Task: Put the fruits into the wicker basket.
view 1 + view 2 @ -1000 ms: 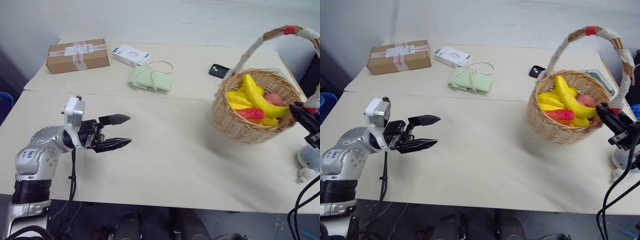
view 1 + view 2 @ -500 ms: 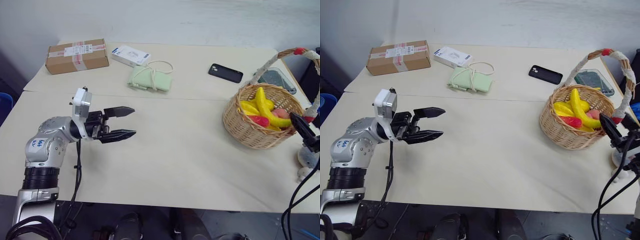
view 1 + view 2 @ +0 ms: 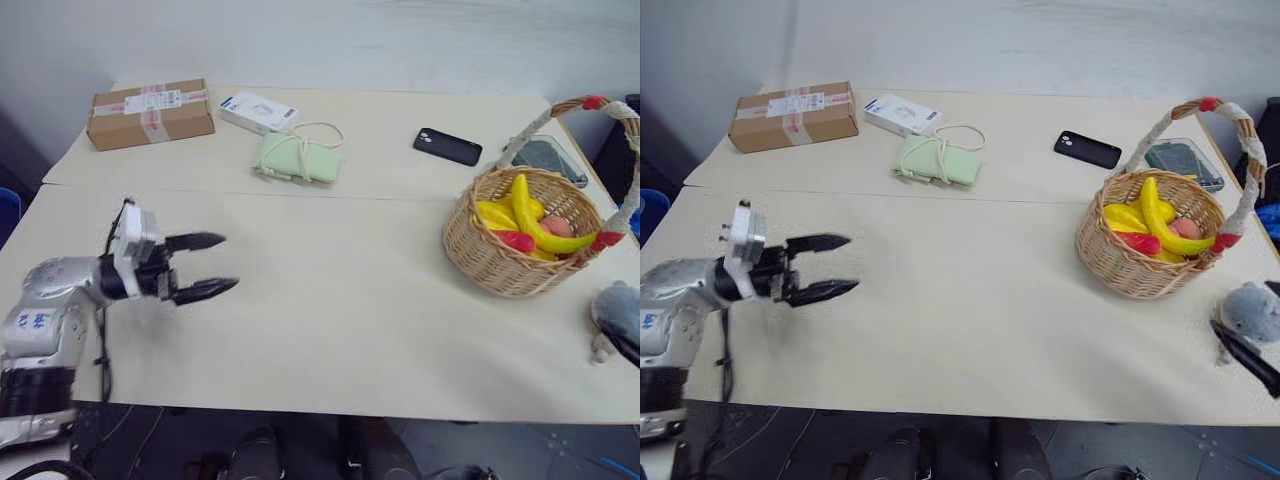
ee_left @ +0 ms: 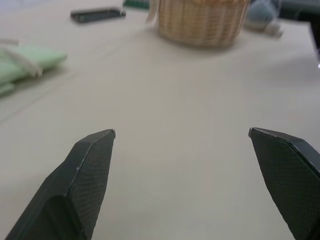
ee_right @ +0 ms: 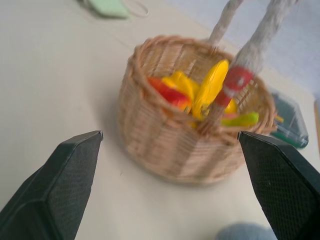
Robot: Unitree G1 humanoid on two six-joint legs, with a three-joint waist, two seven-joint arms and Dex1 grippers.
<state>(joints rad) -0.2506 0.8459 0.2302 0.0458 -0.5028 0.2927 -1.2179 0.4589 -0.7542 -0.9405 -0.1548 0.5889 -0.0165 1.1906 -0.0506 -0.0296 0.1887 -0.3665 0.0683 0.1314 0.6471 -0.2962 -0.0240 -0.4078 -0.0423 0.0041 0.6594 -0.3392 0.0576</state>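
The wicker basket (image 3: 492, 262) stands upright on the right side of the table, its cloth-wrapped handle (image 3: 1240, 130) arching over it. Inside lie the fruits: a yellow banana (image 3: 540, 228), a red one (image 3: 518, 240), a pink one (image 3: 558, 225) and other yellow ones. My right gripper (image 5: 170, 133) is open and empty, drawn back from the basket (image 5: 165, 145); one of its fingers (image 3: 1245, 356) shows at the table's near right corner. My left gripper (image 3: 230, 262) hovers open and empty over the left side of the table, far from the basket (image 4: 202, 22).
A grey plush toy (image 3: 1250, 315) lies near the right gripper's finger. At the back are a cardboard box (image 3: 150, 110), a white box (image 3: 258, 110), a pale green pouch (image 3: 298, 158), a black phone (image 3: 447, 146) and a dark case (image 3: 545, 155) behind the basket.
The basket, tilted with my right gripper at its handle, now stands on the table. The right gripper opened and pulled back toward the near right corner. My left arm moved left and lower.
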